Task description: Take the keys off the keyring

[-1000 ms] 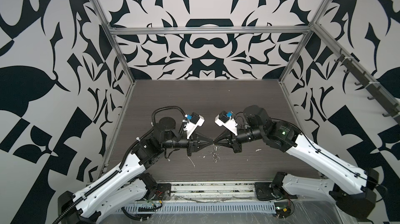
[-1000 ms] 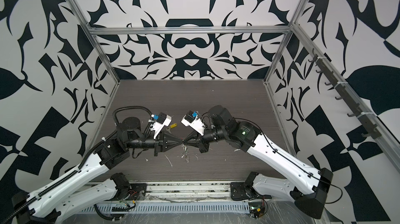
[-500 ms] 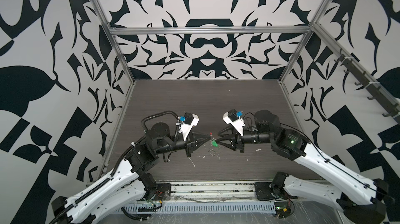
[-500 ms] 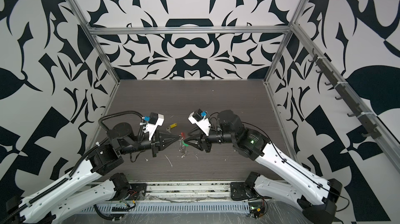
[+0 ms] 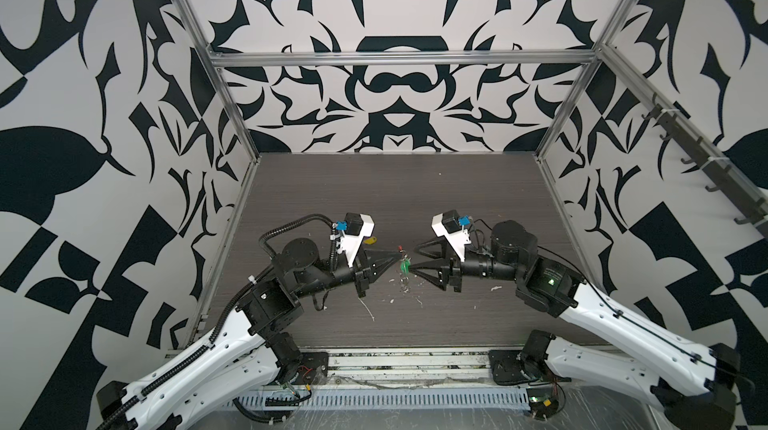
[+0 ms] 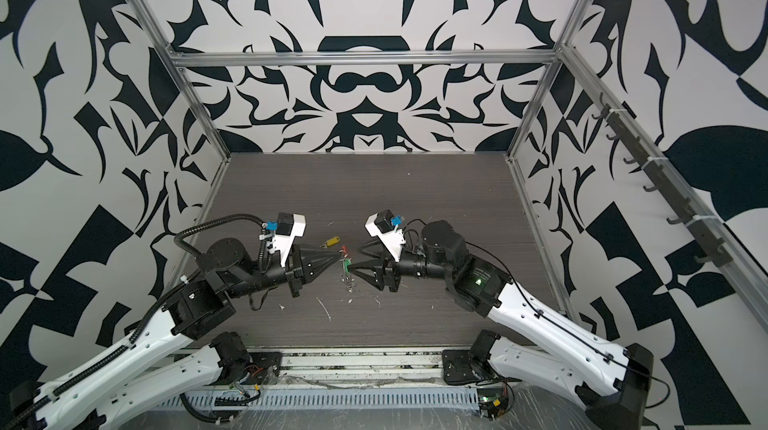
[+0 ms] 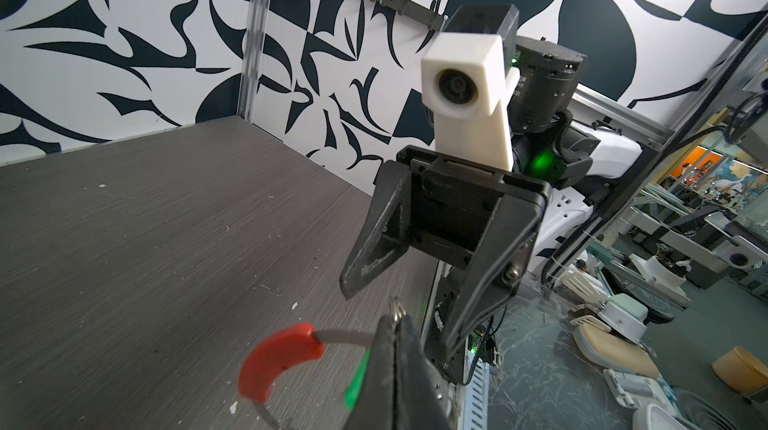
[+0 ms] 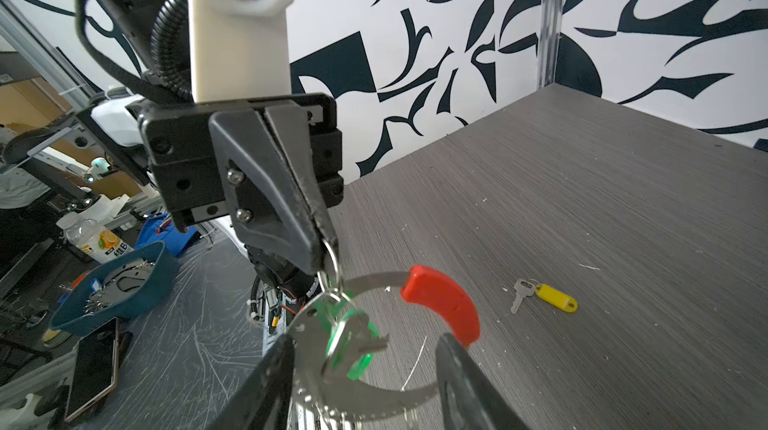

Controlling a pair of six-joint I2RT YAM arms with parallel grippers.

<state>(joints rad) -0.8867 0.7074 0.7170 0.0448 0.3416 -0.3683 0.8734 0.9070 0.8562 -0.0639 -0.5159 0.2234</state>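
Although the dark wood-grain tabletop (image 5: 395, 199) filled the floor of both top views, the work sat near its middle, where the left arm (image 5: 216, 359) and the right arm (image 5: 602, 316) faced each other tip to tip above the surface. The left jaws were clenched tight at the top of the hanging bunch. The right jaws stood parted, one finger on each side of the loop's lower arc, and whether either finger touched it could not be told. Between the arms hung the keyring (image 8: 376, 279), a wide flat grey metal loop held clear of the tabletop, with its red sleeve (image 8: 446, 303) covering one arc. The green key tag (image 8: 360, 367) dangled inside the loop, not yet off. The yellow key tag (image 8: 557, 298) lay on the tabletop well apart, already free. Smallest was the silver split ring (image 8: 329, 255) pinched in the left jaws. The loop passed through it, so everything appeared to hang from that one pinch. By its look the keyring was light, stiff and springy, likely to swing and twist from a single point. The red sleeve therefore seemed the surest hold, being broader and less slick than bare metal. The tags looked smooth and nearly weightless. The split ring looked hard, thin and apt to slip.
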